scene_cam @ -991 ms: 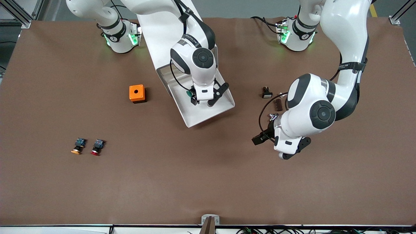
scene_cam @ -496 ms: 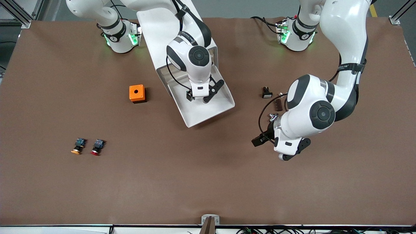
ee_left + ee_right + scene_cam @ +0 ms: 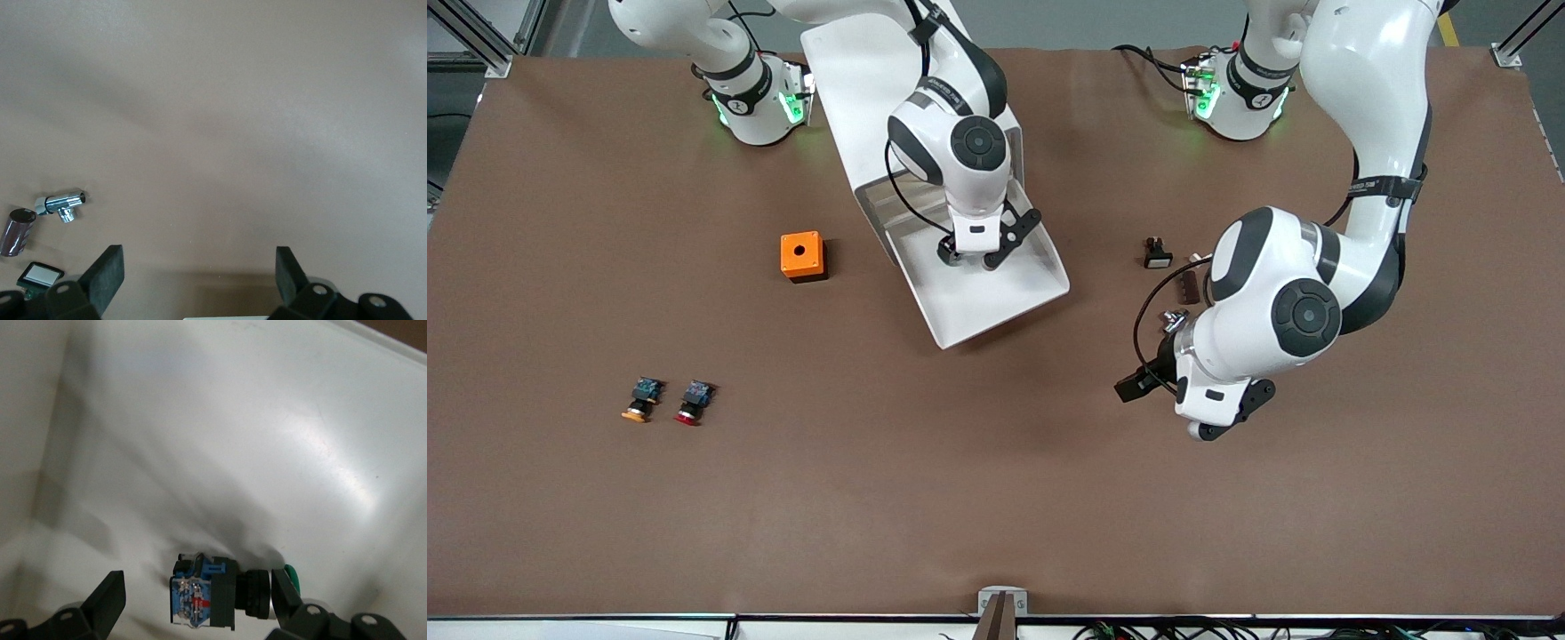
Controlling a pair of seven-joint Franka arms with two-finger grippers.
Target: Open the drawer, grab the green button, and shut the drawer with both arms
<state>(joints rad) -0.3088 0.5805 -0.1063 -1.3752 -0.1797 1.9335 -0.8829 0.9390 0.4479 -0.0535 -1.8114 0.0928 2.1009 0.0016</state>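
Low in the right wrist frame, the button (image 3: 217,595) looks light and rigid — grip its black body; right gripper (image 3: 200,600) open astride it, left gripper (image 3: 197,277) open, waiting over the table (image 3: 220,133).

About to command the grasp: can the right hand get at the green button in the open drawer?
Likely yes: the right hand is open over the drawer, with the button lying between its fingers, nothing covering it.

Three push buttons: a green button (image 3: 230,592) lying between the right gripper's open jaws, plus an orange button (image 3: 640,400) and a red button (image 3: 693,403). One open drawer (image 3: 996,302). One orange box (image 3: 802,256). Two arms. Three small parts: a white-faced switch (image 3: 1157,254), a brown cylinder (image 3: 1188,286), a metal fitting (image 3: 61,203).
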